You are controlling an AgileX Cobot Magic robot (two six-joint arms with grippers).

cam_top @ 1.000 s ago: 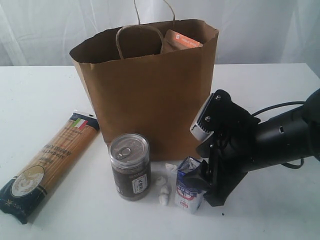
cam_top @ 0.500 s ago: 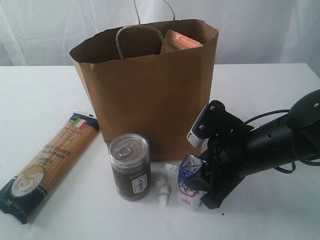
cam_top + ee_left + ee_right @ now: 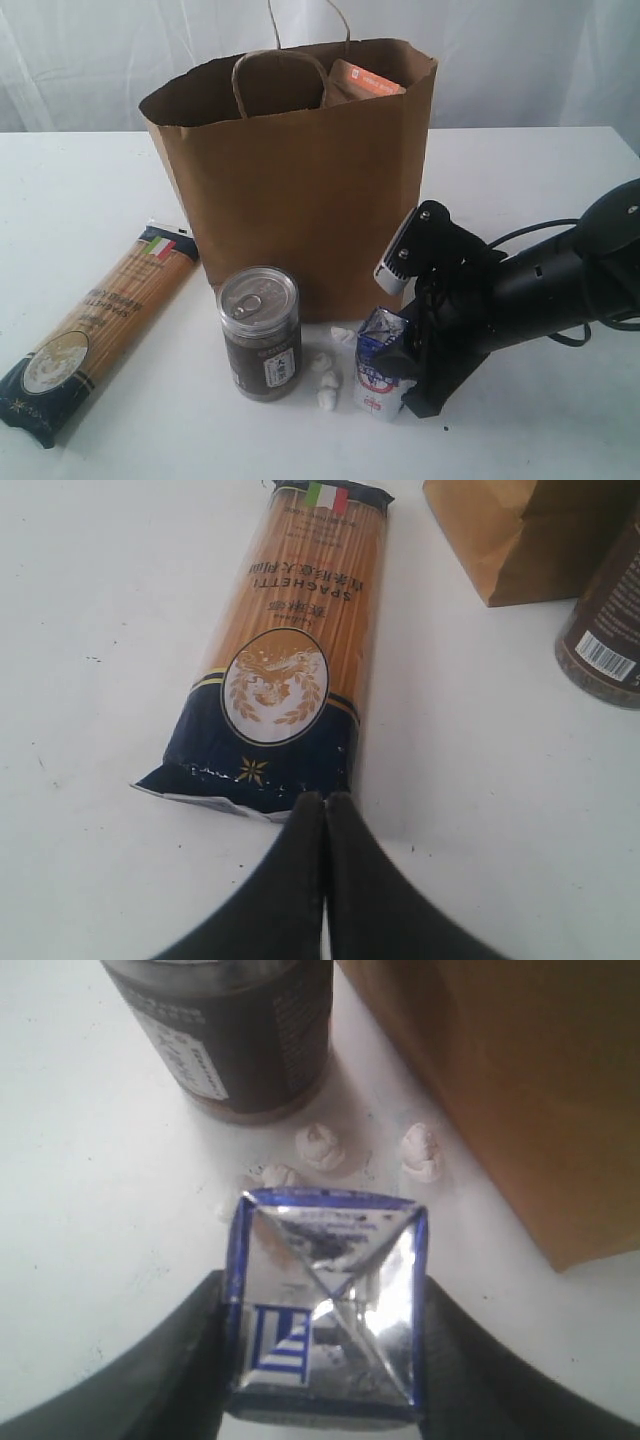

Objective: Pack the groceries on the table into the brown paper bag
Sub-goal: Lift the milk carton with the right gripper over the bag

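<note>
1. The long spaghetti packet (image 3: 95,330) lies flat on the surface (image 3: 80,180), unpacked. The left jaws sit pressed together, empty, just beside its dark end.
2. The dark can (image 3: 261,332) stands in front of the brown paper bag (image 3: 300,200), unpacked.
3. The brown pouch with orange label (image 3: 365,80) shows inside the bag.
4. The blue-white mini carton (image 3: 380,370) stands on the surface, right jaws clamped against both its sides, not lifted.

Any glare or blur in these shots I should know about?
Exterior view: the curtain is washed out, yet the brown paper bag reads clearly. Right wrist view: the mini carton glints on its foil top, and the dark can looks soft. Left wrist view: spaghetti packet print is sharp.
</note>
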